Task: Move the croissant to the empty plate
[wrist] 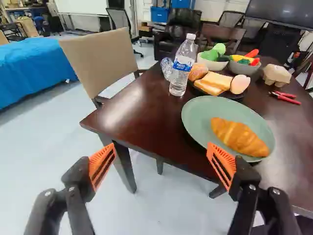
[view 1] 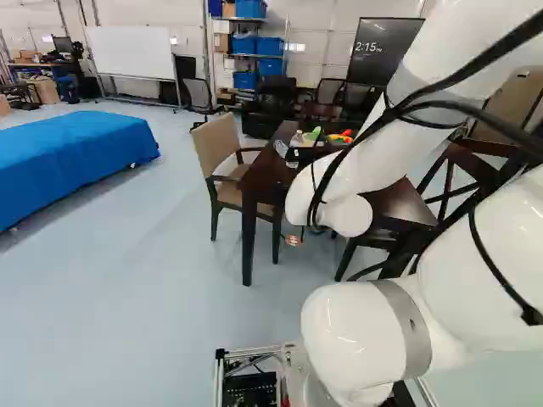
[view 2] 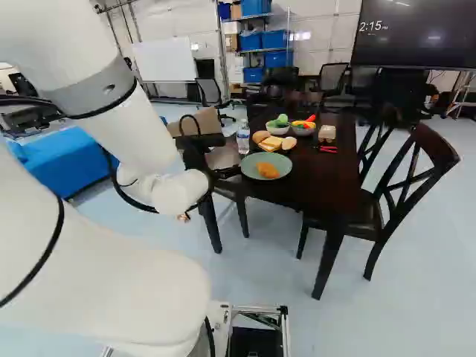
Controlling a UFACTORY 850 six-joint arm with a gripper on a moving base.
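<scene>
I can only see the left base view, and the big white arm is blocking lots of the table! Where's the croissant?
Observer: The croissant is lying on a green plate, near the edge of the table.

Operator: Oh! Is the gripper holding anything? I can't see it at all.

Observer: No. The wrist view shows the gripper wide open, with nothing held between its fingers.

Operator: Is there an empty plate to put the croissant on?

Observer: Not one that I can see. The dark plate just past the green one has bread slices on it.
</scene>
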